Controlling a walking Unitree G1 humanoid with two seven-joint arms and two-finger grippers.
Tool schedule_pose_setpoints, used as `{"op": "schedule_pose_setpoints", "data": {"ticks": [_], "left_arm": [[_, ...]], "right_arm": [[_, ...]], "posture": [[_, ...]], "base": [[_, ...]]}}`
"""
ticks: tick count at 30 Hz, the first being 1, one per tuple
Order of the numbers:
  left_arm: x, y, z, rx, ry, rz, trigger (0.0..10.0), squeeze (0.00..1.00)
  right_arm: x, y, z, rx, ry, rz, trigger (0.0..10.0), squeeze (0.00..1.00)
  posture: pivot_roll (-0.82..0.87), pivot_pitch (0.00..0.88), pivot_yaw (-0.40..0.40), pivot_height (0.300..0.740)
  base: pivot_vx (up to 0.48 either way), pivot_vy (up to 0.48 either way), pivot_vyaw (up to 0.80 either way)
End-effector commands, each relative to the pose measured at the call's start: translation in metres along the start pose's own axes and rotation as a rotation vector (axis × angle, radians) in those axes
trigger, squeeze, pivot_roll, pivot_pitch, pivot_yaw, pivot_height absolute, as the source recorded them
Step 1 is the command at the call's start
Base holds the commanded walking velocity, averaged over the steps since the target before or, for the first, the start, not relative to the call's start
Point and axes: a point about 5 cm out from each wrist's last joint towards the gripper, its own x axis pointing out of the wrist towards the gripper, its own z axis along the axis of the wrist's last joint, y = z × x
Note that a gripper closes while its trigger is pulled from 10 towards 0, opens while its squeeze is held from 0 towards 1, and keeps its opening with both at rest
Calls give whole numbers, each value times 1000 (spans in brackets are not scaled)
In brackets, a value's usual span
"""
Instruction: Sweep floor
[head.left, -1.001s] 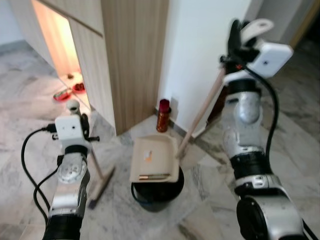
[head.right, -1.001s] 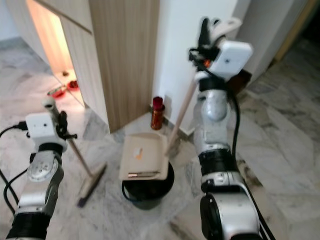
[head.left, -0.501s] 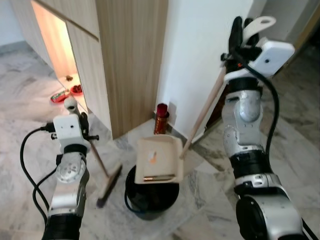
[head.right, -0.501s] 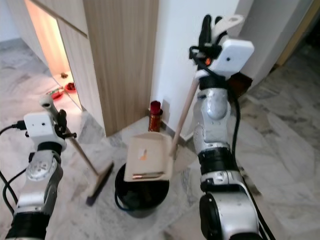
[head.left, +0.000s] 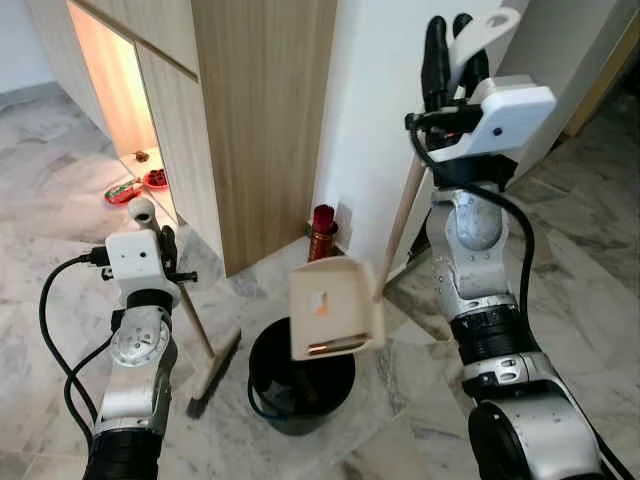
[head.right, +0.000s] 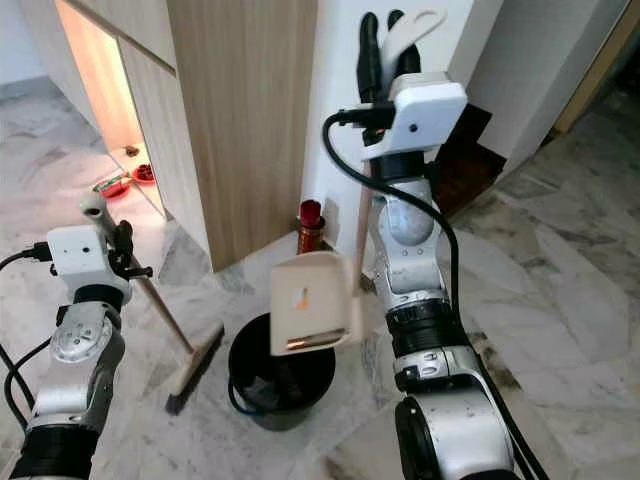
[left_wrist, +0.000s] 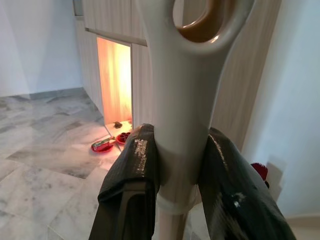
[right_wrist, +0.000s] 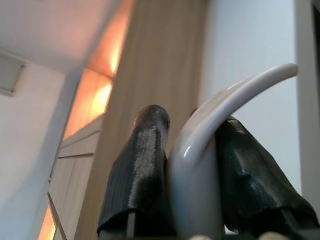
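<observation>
Right gripper (right_wrist: 182, 200): I see it raised high, clamped on the pale looped handle of the long-handled beige plastic dustpan (head.left: 335, 307).
Dustpan: tilted, hanging over the round black bucket (head.left: 300, 378).
Left gripper (left_wrist: 182, 165): closed around the cream grip of the wooden-handled broom (head.left: 205, 352).
Broom: bristles on the grey marble floor (head.left: 60, 210), just beside the bucket.

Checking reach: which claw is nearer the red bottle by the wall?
Right. The right claw is raised high above the bottle, gripping the dustpan handle; the left claw is off to its left.
</observation>
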Motion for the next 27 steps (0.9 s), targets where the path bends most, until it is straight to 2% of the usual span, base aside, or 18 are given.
{"op": "schedule_pose_setpoints", "data": {"ticks": [1, 9, 22, 27], "left_arm": [[2, -3, 13, -14, -62, -11, 10000, 0], [1, -4, 13, -18, -65, -14, 10000, 0], [2, -6, 13, -23, -69, -15, 10000, 0], [3, -5, 13, -23, -71, -10, 10000, 0]], "right_arm": [[7, 3, 20, -47, -120, 46, 10000, 0], [3, 17, 26, -80, -162, 140, 10000, 0], [-3, 29, 26, -51, -161, 221, 10000, 0], [-7, 44, 26, -78, -165, 347, 10000, 0]], "posture": [[136, 15, -102, 740], [136, 9, -103, 740], [140, 0, -108, 740], [139, 2, -109, 740]], "base": [[0, 0, 0], [0, 0, 0], [0, 0, 0], [0, 0, 0]]}}
